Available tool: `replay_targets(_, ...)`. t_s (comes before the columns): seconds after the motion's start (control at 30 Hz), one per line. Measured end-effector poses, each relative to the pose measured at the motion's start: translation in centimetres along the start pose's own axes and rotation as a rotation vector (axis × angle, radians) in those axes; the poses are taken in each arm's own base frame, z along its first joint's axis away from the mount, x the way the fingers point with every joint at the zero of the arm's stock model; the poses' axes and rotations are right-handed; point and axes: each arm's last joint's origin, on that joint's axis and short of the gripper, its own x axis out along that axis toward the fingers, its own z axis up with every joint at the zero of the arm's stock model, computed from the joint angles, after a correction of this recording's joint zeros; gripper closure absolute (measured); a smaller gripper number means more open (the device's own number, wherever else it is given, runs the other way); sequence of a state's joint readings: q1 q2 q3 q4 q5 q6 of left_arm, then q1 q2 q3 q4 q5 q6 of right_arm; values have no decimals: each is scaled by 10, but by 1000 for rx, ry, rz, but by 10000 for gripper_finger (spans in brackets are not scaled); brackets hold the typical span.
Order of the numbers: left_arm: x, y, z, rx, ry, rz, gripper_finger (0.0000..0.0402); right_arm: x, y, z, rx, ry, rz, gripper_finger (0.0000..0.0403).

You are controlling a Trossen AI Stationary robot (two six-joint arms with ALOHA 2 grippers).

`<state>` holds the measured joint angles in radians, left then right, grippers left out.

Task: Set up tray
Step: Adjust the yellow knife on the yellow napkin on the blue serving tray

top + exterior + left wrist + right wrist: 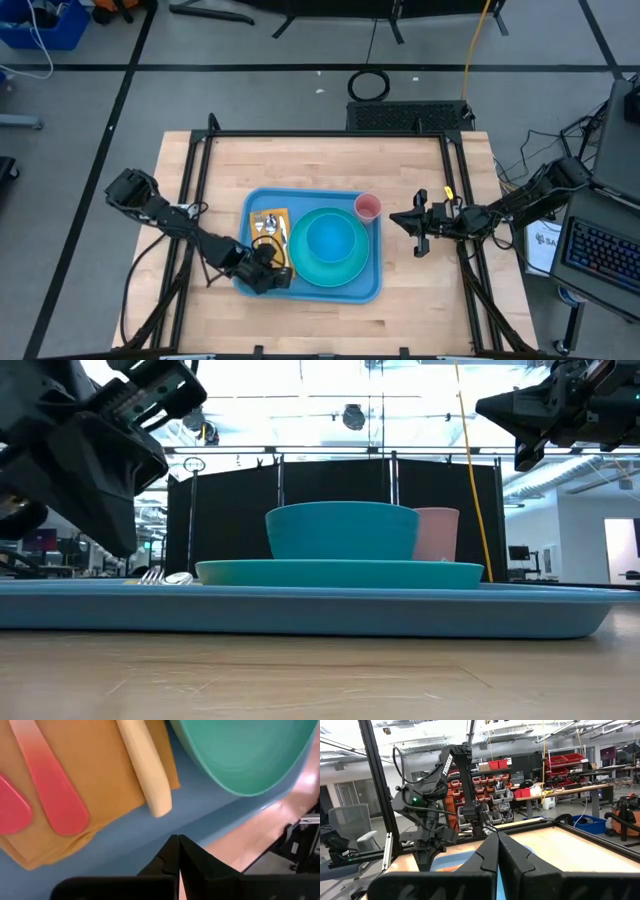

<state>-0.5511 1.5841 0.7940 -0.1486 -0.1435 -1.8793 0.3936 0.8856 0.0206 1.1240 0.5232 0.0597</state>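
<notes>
The tray (312,288) lies mid-desk (420,300). The left gripper (268,277) hovers over its near left corner, jaws closed, empty. On it: orange napkin (268,222) with cutlery, turquoise plate (330,265), bowl (328,238), pink cup (367,207). The right gripper (413,222) waits beside the tray, jaws closed, empty.

My overhead picture is evenly lit, with soft shadows under my arms on the table (330,320). From table height the bright ceiling lights wash out the upper frame, leaving my arms dark silhouettes and the near tray (300,610) rim soft. My left wrist picture is blurred and close.
</notes>
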Motion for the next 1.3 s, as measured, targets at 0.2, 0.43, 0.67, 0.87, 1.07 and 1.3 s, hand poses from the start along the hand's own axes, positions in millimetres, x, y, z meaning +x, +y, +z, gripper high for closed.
replay_targets(0.2,1,-3,3,-3,43,-7,400,0,0,0,0,0,0,403)
replay_targets(0.43,21,-1,7,-51,106,23,400,0,0,0,0,0,0,403)
replay_targets(0.67,26,-9,9,-23,117,46,401,0,0,0,-2,3,0,403)
replay_targets(0.87,25,-11,9,-7,85,55,401,0,0,0,-1,2,0,403)
replay_targets(1.07,25,-10,13,-9,65,75,401,0,0,-1,-5,9,0,403)
replay_targets(1.3,26,-7,18,-17,35,104,401,0,0,-1,-5,9,-1,403)
